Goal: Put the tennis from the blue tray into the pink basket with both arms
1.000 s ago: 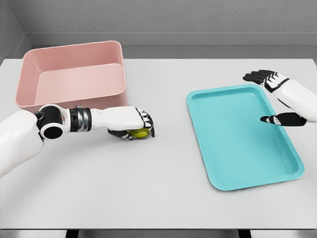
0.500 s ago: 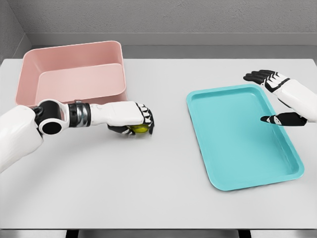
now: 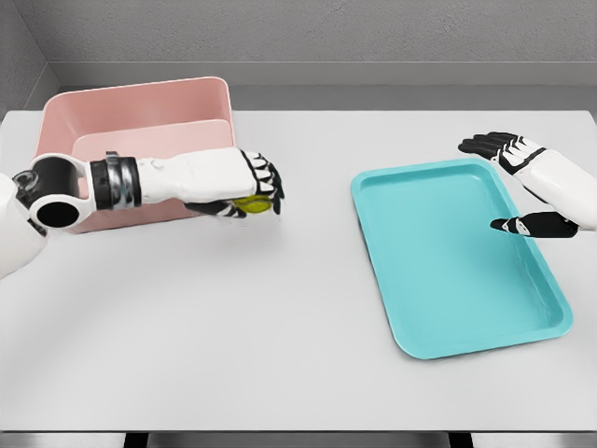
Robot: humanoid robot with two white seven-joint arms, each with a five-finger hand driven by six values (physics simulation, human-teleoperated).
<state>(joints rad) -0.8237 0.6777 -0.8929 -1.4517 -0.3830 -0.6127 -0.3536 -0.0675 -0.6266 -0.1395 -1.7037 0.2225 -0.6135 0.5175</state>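
The tennis ball (image 3: 249,203) is sitting in the curled fingers of the left hand (image 3: 247,187), which is clamping it just beside the front right corner of the pink basket (image 3: 140,107), outside its wall and above the table (image 3: 280,327). The left forearm is crossing the basket's front. Well apart to the right, the blue tray (image 3: 448,308) is lying flat, and the right hand (image 3: 522,182) is hovering over its far right edge with fingers spread, holding nothing.
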